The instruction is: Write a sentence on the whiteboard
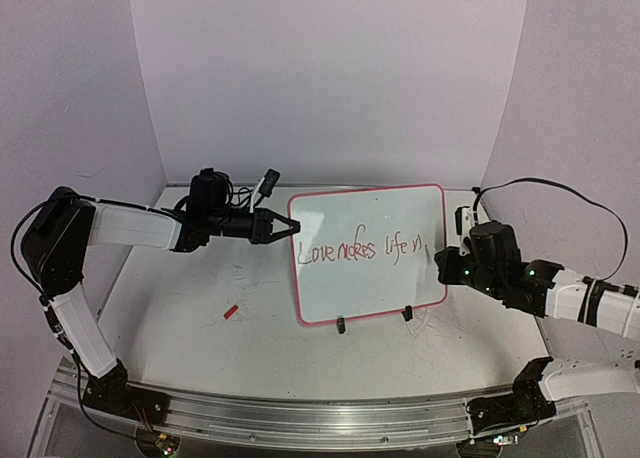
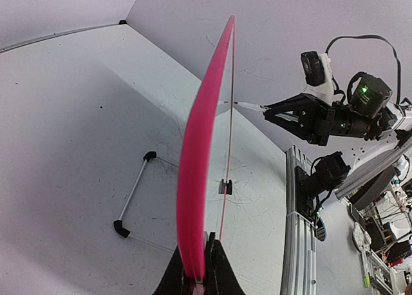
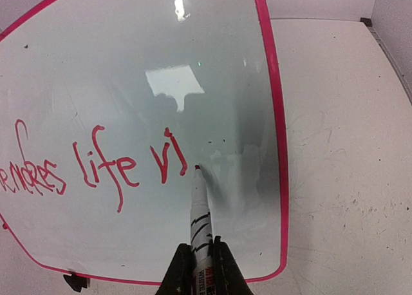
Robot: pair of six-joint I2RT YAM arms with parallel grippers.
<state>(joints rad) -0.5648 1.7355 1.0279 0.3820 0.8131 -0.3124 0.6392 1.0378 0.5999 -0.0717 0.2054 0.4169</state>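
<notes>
The whiteboard (image 1: 370,288) stands upright mid-table, white with a pink-red rim. The sentence (image 1: 360,249) in red script reads roughly "Love makes life ri". My left gripper (image 1: 285,226) is shut on the board's left rim, seen edge-on in the left wrist view (image 2: 199,153) between the jaws of the gripper (image 2: 197,259). My right gripper (image 1: 445,268) is shut on a white-barrelled red marker (image 3: 201,221). The marker's tip (image 3: 197,169) is at the board just right of the last letters (image 3: 168,154). The gripper (image 3: 201,251) clamps the barrel low.
A small red marker cap (image 1: 230,312) lies on the table left of the board. The board's black feet (image 1: 341,325) rest near the front. A wire stand leg (image 2: 132,195) lies behind the board. Purple walls enclose the table.
</notes>
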